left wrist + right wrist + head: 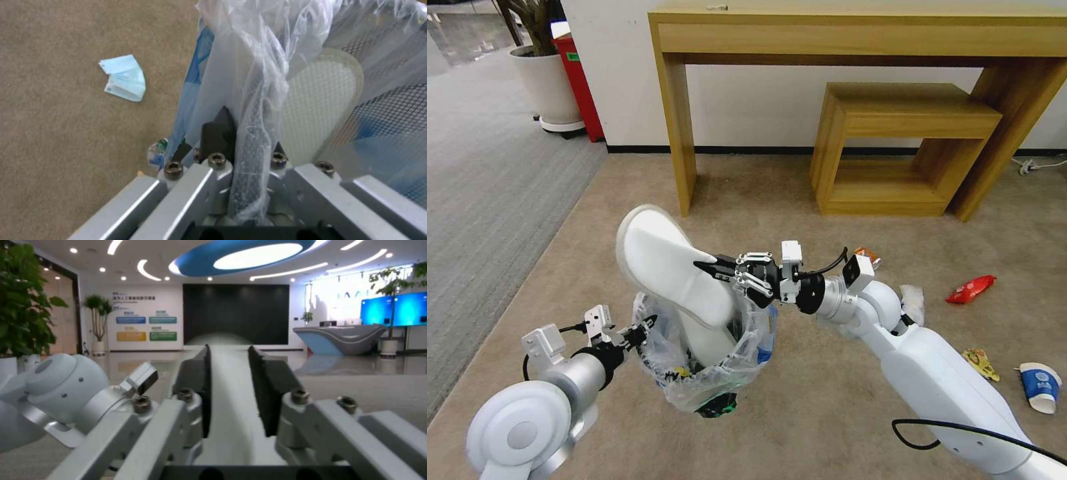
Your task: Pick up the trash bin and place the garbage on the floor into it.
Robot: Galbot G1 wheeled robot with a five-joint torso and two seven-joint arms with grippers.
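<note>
Above the beige floor [800, 413] in the head view, the right claw [710, 267] grips a white slipper [670, 263] over the trash bin [707, 360], where another slipper [707, 343] already stands; wrappers and a cup remain scattered. From the left wrist, the left claw [247, 140] is clenched on the bin's rim and bag, a blue mask [124, 78] lying nearby. From the right wrist, pads [198, 380] pinch the slipper's edge; lowering and release seem next.

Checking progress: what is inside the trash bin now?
Inside the trash bin, one white slipper stands upright; something yellow beside it. The crinkled liner hides anything deeper.
</note>
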